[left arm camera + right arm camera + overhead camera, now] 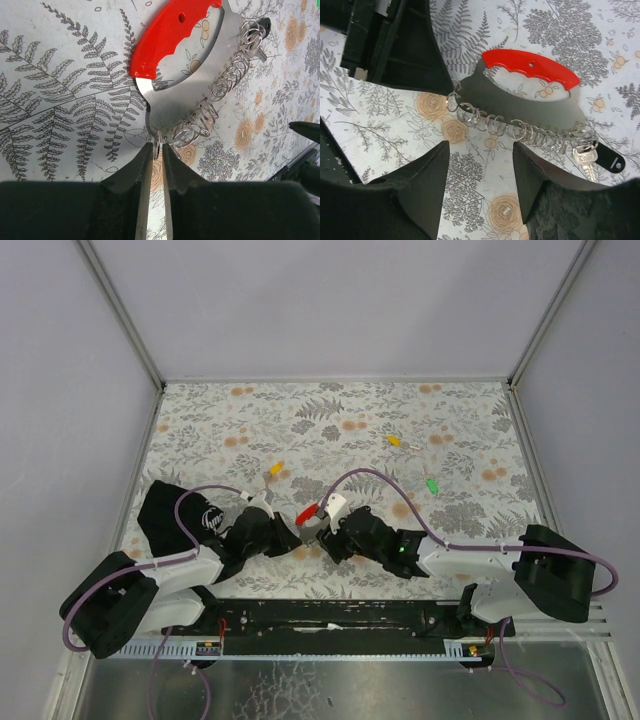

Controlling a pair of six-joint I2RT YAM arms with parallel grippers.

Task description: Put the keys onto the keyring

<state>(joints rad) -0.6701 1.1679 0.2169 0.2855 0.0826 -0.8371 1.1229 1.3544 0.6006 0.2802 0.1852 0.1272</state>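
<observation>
1. Two tool states are applying. The left gripper (157, 150) is pinching the end ring (158, 141) at the corner of the keyring (532, 67), with its jaws drawn to a narrow slit. The right gripper (481, 150) is standing open and empty over the row of rings (520, 131).
2. The keyring is lying flat on the table (200, 420) between both grippers. The black-headed key (592, 160) is lying at the far end of the row, apparently threaded on the last ring.
3. Slip risk: the pinched ring is thin and is sitting at the very fingertips, so any lift or twist is risking its snapping out of the grip.
4. Drag risk: the grey plate (520, 102) is resting loose, so a pull on one ring is liable to swing the whole keyring away from the right gripper.
5. Collision risk: the two grippers are working close together. A careless approach by the right fingers is risking contact with the left fingers or with the springy rings.
6. Pick risk: the yellow-headed key (277, 468) and the green-headed key (432, 485) are lying well apart from the keyring. They are flat and tiny, and they are liable to skid on the table under a coarse grasp.
</observation>
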